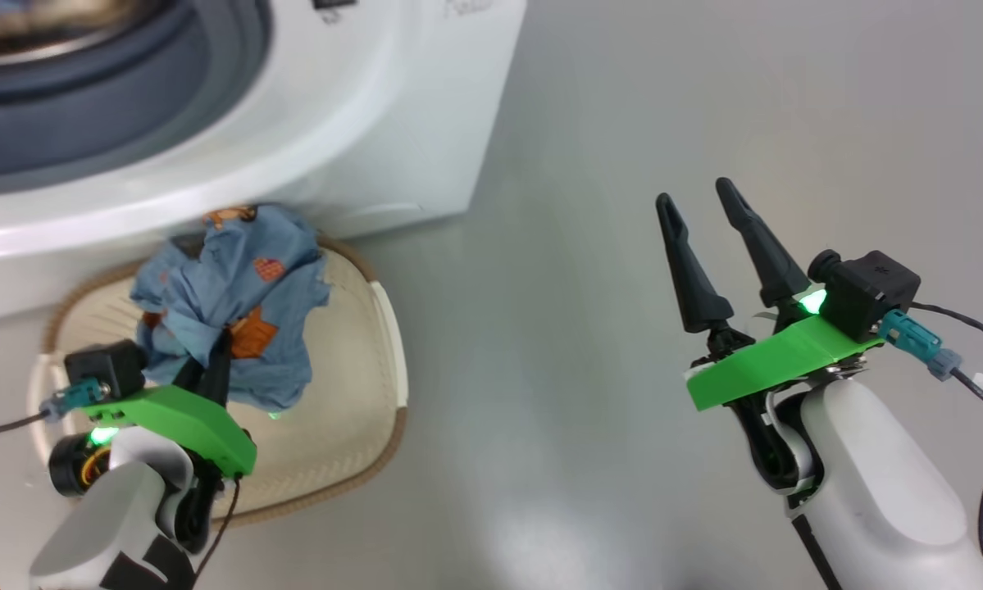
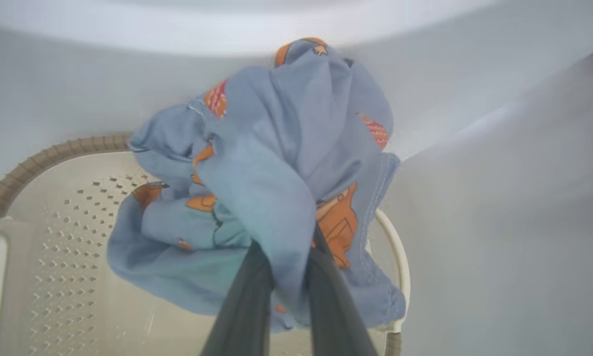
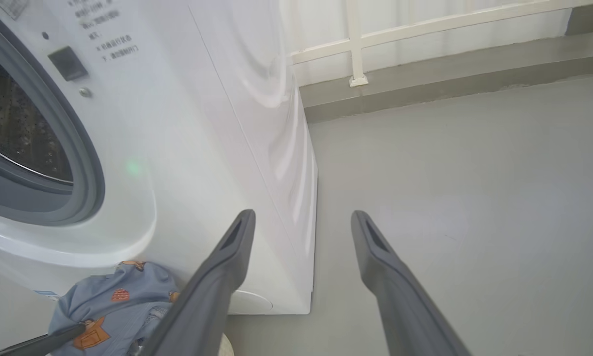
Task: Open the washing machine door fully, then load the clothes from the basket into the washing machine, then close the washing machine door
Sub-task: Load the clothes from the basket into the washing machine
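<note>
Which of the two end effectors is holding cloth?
The left end effector: it pinches the blue clothes over the basket. The right end effector stands open, empty.

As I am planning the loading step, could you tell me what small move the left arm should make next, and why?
Probably raise the left gripper toward the washing machine opening: it is shut on the clothes, bunched over the basket, and the opening stands uncovered higher up.
</note>
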Available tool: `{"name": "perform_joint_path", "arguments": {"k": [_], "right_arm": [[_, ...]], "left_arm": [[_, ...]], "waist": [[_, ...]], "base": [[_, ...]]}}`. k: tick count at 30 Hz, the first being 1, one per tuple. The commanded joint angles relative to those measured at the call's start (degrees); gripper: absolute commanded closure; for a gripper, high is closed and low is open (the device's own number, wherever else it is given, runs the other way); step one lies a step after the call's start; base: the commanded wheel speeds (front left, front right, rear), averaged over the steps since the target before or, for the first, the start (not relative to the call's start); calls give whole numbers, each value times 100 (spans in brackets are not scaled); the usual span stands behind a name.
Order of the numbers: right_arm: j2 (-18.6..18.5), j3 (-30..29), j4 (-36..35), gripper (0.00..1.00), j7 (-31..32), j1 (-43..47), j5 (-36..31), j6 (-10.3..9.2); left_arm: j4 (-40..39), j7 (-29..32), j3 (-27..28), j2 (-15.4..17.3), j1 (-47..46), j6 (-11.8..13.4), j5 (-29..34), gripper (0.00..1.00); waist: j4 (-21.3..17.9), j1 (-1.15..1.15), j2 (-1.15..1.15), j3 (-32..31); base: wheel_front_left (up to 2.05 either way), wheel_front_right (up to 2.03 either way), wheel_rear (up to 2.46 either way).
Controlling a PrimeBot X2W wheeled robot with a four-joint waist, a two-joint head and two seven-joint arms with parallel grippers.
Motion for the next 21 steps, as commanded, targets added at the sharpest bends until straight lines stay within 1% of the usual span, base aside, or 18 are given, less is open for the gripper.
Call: {"name": "perform_joint_path", "arguments": {"k": [1,9,16,19,21], "right_arm": [[-32,79,-90,0,-45,223,27,31],[-243,31,2,0,-45,482,120,31],[-378,-5,77,0,-45,698,196,31],[-415,-4,92,0,-45,756,214,31],[-475,4,117,0,-45,830,246,31]], "left_arm": [[-132,-70,151,221,156,-20,-19,100],[-962,-76,867,220,649,-19,453,100],[-1823,-77,1538,116,1199,79,1074,100],[-2054,-77,1706,59,1362,91,1185,100],[-2417,-77,1920,2,1565,136,1406,100]], "waist": [[280,0,0,-459],[471,0,0,-1019],[585,0,0,-1461],[612,0,0,-1585],[655,0,0,-1742]], "base": [[0,0,0],[0,0,0],[0,0,0],[0,0,0],[0,0,0]]}}
